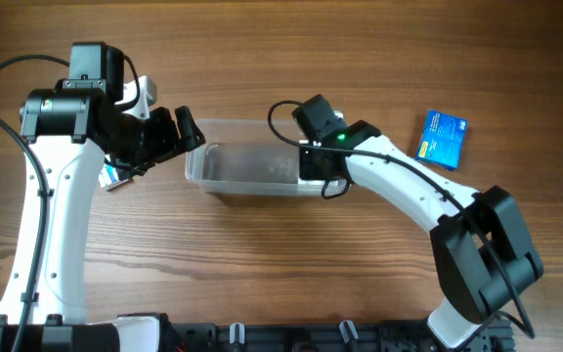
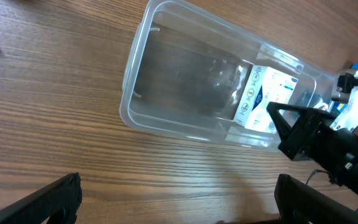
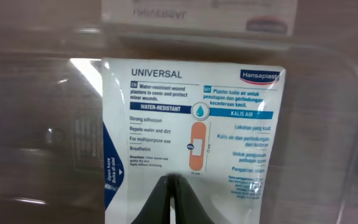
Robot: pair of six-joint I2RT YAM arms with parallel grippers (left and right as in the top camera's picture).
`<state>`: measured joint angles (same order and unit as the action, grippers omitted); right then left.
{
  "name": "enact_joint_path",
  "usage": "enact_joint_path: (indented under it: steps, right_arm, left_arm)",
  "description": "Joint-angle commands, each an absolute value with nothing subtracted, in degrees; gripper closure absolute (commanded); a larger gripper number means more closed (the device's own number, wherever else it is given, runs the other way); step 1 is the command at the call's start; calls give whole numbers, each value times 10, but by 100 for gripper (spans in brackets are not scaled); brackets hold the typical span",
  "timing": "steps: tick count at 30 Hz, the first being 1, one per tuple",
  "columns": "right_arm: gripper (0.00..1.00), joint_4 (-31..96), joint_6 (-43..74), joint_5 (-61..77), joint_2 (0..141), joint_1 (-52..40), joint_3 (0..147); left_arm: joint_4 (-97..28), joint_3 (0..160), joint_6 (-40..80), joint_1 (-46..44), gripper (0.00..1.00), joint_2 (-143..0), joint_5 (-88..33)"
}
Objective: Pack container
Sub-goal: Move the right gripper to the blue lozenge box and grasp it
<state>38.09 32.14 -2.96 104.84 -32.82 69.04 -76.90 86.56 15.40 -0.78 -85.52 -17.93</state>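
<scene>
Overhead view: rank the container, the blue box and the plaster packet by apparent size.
1. container
2. blue box
3. plaster packet: mostly hidden under the right gripper in this view, so its rank is unsure.

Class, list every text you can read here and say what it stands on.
On the plaster box:
"UNIVERSAL"
"Hansaplast"
"WATER-RESISTANT"
"KALIS AIR"
"Strong adhesion"
"Repels water and dirt"
"For multipurpose use"
"Breathable"
Its finer print and the text on the blue box: too small to read.
</scene>
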Motion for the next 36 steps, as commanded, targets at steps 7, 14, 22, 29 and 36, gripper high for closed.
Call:
enact_joint_path:
  steps: [7, 14, 22, 29, 36]
  right_arm:
    - [96, 395, 316, -3, 1067, -315, 695]
    - [89, 399, 295, -1, 1066, -315, 708]
    - [79, 568, 240, -54, 992, -276, 953]
    - [66, 677, 225, -70, 970, -49, 963]
    - [0, 594, 176, -62, 976, 81, 849]
  left_arm:
    - [-768, 873, 159, -5, 0, -856, -186]
    - [-768, 873, 159, -5, 0, -856, -186]
    - [-768, 873, 159, -5, 0, -856, -186]
    - [-768, 873, 159, -5, 0, -856, -186]
    - [-768, 873, 159, -5, 0, -856, -186]
